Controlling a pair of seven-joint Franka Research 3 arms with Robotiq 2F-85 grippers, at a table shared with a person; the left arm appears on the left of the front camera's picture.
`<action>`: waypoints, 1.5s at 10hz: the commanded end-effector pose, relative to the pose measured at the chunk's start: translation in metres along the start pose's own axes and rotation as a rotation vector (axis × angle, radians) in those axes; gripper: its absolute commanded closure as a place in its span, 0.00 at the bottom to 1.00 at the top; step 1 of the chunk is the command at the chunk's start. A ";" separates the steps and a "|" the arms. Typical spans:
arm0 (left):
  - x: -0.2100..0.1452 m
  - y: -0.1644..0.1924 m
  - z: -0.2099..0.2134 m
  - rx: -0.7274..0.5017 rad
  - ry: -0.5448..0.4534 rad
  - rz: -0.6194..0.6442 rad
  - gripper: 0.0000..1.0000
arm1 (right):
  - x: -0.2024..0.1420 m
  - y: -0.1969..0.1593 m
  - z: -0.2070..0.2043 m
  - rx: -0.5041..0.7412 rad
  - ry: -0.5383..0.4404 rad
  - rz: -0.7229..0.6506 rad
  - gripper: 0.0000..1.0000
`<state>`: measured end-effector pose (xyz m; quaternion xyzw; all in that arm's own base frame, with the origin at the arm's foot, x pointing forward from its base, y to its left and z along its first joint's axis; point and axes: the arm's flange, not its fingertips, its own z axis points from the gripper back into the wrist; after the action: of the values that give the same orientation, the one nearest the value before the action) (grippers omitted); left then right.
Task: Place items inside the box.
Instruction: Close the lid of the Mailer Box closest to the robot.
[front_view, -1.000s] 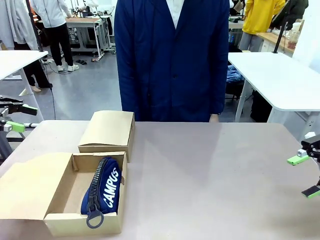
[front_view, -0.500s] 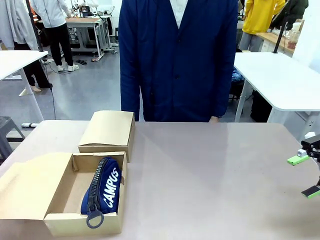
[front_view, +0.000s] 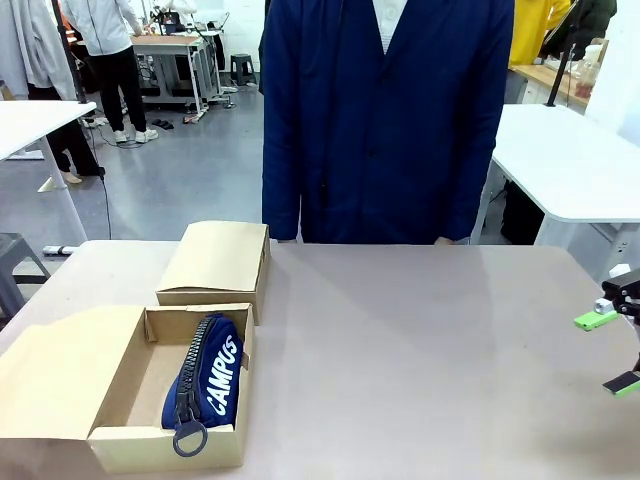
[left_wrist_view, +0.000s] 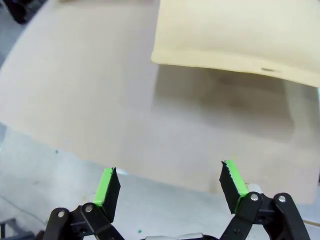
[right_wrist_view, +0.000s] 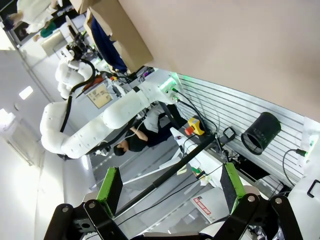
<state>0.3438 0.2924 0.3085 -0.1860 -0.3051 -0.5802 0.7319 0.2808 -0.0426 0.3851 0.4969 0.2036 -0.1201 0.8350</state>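
Inside the open cardboard box (front_view: 120, 395) you already have the navy CAMPUS pencil pouch (front_view: 207, 383). It lies against the box wall nearest the closed box (front_view: 218, 262), long axis running from that box toward you, zip pull ring at your end. Both the right gripper (front_view: 612, 352) and the left gripper (left_wrist_view: 169, 187) are spread apart and empty. Next, lift the open box's lid with the left gripper to close it.

Navy white-lettered pouch (front_view: 207, 382), tan box (front_view: 110, 440)
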 end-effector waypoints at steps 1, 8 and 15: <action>0.007 0.007 -0.019 -0.071 0.004 -0.005 0.00 | -0.003 0.001 0.001 0.007 0.004 -0.001 0.00; 0.038 0.017 -0.050 -0.177 -0.310 -0.045 0.00 | -0.003 0.001 0.001 0.007 0.004 -0.001 0.00; 0.092 -0.005 -0.034 -0.086 -0.662 -0.113 0.00 | -0.003 0.001 0.001 0.007 0.004 -0.001 0.00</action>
<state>0.3705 0.2153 0.3333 -0.3798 -0.4751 -0.5464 0.5757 0.2807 -0.0426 0.3851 0.4970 0.2037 -0.1201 0.8349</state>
